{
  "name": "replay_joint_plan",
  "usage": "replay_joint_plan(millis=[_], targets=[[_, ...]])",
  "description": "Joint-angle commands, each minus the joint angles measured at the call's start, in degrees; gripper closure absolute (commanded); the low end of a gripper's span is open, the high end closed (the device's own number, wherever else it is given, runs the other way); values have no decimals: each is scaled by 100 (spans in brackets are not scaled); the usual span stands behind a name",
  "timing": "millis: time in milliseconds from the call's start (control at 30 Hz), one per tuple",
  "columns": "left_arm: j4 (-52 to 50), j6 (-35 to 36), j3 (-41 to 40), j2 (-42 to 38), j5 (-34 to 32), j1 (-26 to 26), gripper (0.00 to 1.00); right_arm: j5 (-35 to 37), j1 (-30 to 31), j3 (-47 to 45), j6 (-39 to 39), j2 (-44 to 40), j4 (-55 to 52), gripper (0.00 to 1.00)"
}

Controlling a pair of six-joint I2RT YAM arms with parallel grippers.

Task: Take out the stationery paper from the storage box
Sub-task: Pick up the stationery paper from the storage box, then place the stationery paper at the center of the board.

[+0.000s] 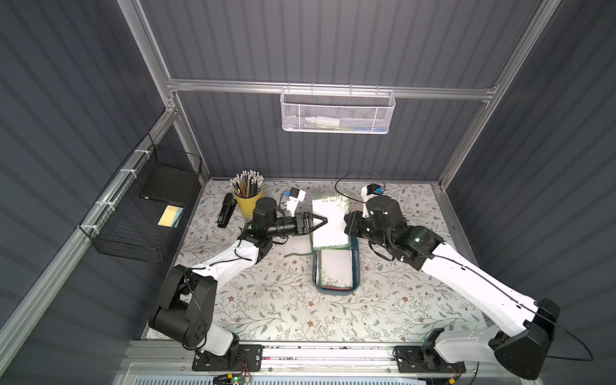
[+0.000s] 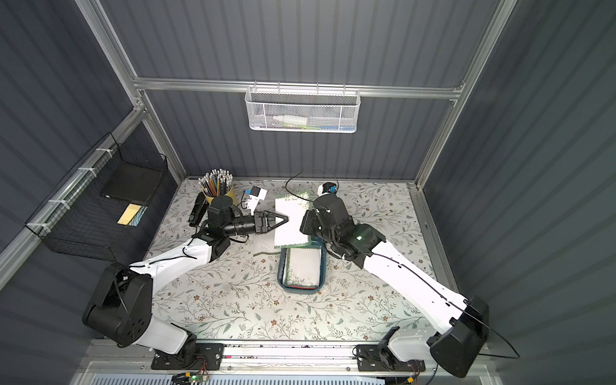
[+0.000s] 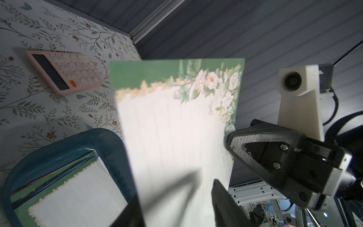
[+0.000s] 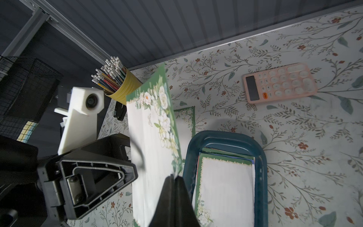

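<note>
One sheet of stationery paper (image 1: 330, 222) (image 2: 291, 221), white with a green floral border, hangs in the air just behind the storage box (image 1: 356, 269) (image 2: 322, 268), a dark teal tray. My right gripper (image 1: 346, 226) (image 4: 174, 176) is shut on the sheet's right edge. The left gripper (image 1: 325, 221) (image 3: 174, 188) straddles the opposite edge, its jaws apart with the sheet (image 3: 172, 127) between them. More sheets (image 1: 335, 268) (image 4: 225, 186) lie stacked in the box (image 4: 225, 137). Another green-bordered sheet (image 1: 297, 247) (image 4: 185, 121) lies on the table left of the box.
A pink calculator (image 4: 280, 84) (image 3: 66, 72) lies on the floral table behind the box, under my right arm. A yellow pencil cup (image 1: 248, 202) and black stapler (image 1: 227, 210) stand back left. A black wire basket (image 1: 147, 209) and white mesh basket (image 1: 337, 111) hang on the walls.
</note>
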Motion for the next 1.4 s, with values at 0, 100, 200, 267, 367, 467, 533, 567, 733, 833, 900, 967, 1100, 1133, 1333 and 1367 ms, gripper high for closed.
replay_joint_plan(millis=[0, 100, 200, 267, 367, 467, 533, 567, 733, 833, 900, 967, 1100, 1133, 1333, 1367], targets=[[-21, 34, 65, -139, -4, -21, 62, -78, -23, 15, 0, 73, 63, 100], [-253, 157, 78, -209, -110, -26, 80, -21, -23, -39, 0, 51, 78, 100], [-698, 425, 196, -220, -194, -21, 91, 22, -21, -104, 3, 9, 56, 94], [-1036, 594, 299, -229, -313, -21, 100, 14, -23, -157, 7, -3, 62, 82], [-1815, 1016, 540, -228, -575, -1, 100, 24, -23, -208, 42, -13, 55, 69], [-2329, 1356, 717, -361, -659, 169, 100, 39, -23, -232, 55, -34, 49, 62], [-2522, 1447, 755, -522, -684, 393, 100, 65, -23, -241, 58, -50, 17, 58], [-2628, 1495, 782, -565, -667, 505, 100, 86, -21, -241, 56, -53, 6, 57], [-3447, 2016, 1039, -643, -620, 933, 100, 101, -23, -272, 53, -60, -15, 49], [-3846, 2313, 1166, -674, -674, 1019, 100, -25, -23, -278, 36, 39, -73, 47], [-4015, 2351, 1195, -673, -757, 1063, 100, -154, -23, -210, 27, 180, -187, 47], [-4398, 2566, 1287, -583, -911, 1118, 100, -265, -23, -147, 58, 331, -294, 47], [-5141, 3032, 1345, -323, -1133, 1224, 100, -410, -23, 6, 58, 629, -470, 47], [-5241, 3102, 1295, -305, -1205, 1257, 100, -462, -20, 43, 34, 690, -505, 47], [-5311, 3178, 893, -394, -1465, 1602, 100, -587, -13, 159, -51, 927, -614, 47], [-5302, 3190, 838, -326, -1468, 1626, 100, -611, -14, 146, -50, 953, -580, 47]])
